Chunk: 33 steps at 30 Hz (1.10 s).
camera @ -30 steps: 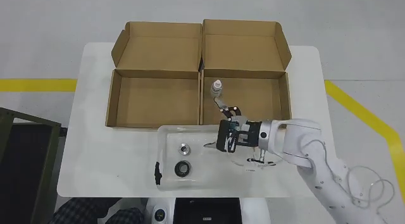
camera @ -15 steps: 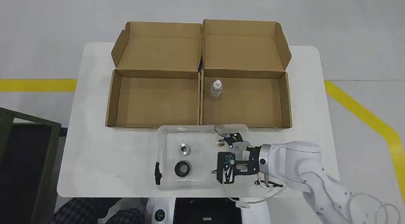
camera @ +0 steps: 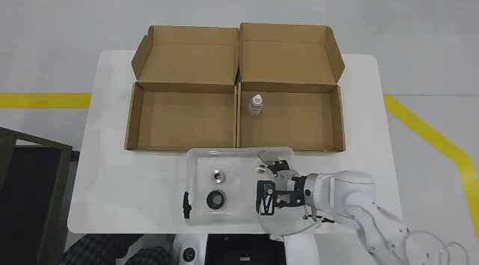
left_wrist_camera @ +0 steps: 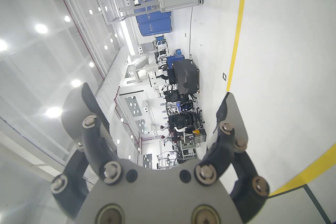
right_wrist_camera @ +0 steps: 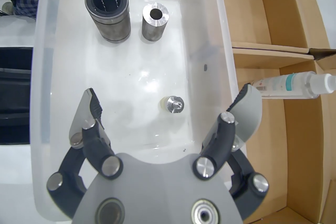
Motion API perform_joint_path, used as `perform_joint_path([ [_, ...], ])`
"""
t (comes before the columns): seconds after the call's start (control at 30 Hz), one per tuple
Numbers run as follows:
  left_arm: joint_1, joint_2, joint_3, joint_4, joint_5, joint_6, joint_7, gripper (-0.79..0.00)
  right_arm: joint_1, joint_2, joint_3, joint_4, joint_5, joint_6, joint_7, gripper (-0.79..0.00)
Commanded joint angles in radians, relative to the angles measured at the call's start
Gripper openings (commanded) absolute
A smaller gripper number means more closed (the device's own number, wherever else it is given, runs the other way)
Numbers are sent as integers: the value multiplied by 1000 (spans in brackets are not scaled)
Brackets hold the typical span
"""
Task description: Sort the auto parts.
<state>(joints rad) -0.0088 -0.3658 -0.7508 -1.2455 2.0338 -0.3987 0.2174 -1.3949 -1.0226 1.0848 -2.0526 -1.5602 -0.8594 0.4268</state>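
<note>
Parts: small stud, sleeve, bearing, all upright in clear bin.
R end effector: wide open, empty, over stud.
Risk: stud small + slick; off-centre pinch cd flick it away.

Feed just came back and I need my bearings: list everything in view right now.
Table: one, white, under everything.
Cardboard boxes: two, brown, lids open, side by side at the table's far side: left box, right box.
Bottle: one, clear, white cap, inside the right box.
Bin: one, clear plastic, in front of the boxes.
Large cylinder: one, dark grey, hollow, upright in the bin.
Small sleeve: one, silver, upright beside it.
Stud: one, silver, on the bin floor.
Right gripper: grey-black, open, above the bin.
Left gripper: grey-black, open, empty, facing the room.
</note>
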Motion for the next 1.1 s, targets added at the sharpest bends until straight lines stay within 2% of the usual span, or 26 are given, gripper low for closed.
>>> perform_joint_path([
  [0.0, 0, 0, 0, 0, 0, 0, 0, 0, 4, 0, -7, 1, -11, 6, 12, 0],
  [0.03, 0, 0, 0, 0, 0, 0, 0, 0, 6, -1, -10, 2, -16, 10, 18, 0],
  [0.17, 0, 0, 0, 0, 0, 0, 0, 0, 13, -2, -28, 10, -31, 17, 38, -111],
  [0.53, 0, 0, 0, 0, 0, 0, 0, 0, 50, -11, -77, 46, -43, 36, 88, -175],
  [0.87, 0, 0, 0, 0, 0, 0, 0, 0, 74, -17, -95, 68, -56, 67, 132, -394],
  [1.07, 0, 0, 0, 0, 0, 0, 0, 0, 86, -20, -107, 77, -64, 72, 143, -449],
])
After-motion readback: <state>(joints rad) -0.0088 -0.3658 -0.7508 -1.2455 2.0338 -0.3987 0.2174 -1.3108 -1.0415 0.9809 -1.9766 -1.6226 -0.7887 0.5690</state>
